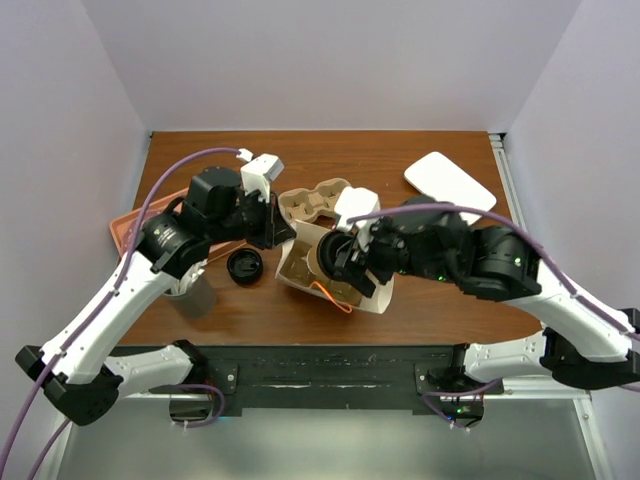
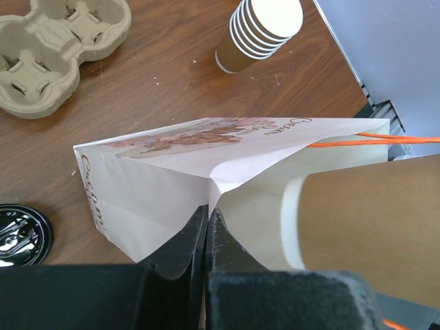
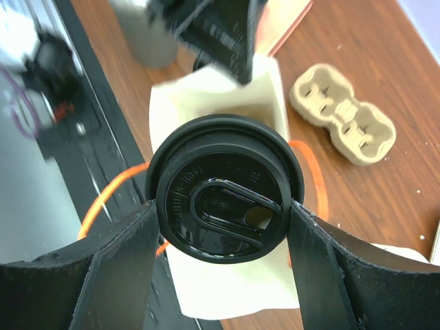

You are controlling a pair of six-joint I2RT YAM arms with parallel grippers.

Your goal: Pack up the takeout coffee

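The takeout coffee, a tan paper cup with a black sip lid [image 3: 223, 196], is held in my right gripper [image 3: 223, 206], whose fingers press on both sides of the lid. It hangs over the open mouth of a white paper bag [image 3: 227, 289] with orange handles. In the top view the cup [image 1: 333, 258] is at the bag [image 1: 378, 298] opening, under my right gripper [image 1: 340, 262]. My left gripper [image 2: 208, 212] is shut on the bag's upper edge [image 2: 172, 172] and holds it; it also shows in the top view [image 1: 283, 240]. The cup's tan wall [image 2: 371, 227] shows beside the bag.
A loose black lid [image 1: 244, 266] lies left of the bag. A brown pulp cup carrier [image 1: 315, 200] sits behind it. A stack of lidless cups [image 2: 258, 34] stands on the table's right side. An orange tray [image 1: 130, 228] is at the left, a white flat object [image 1: 450, 185] at the back right.
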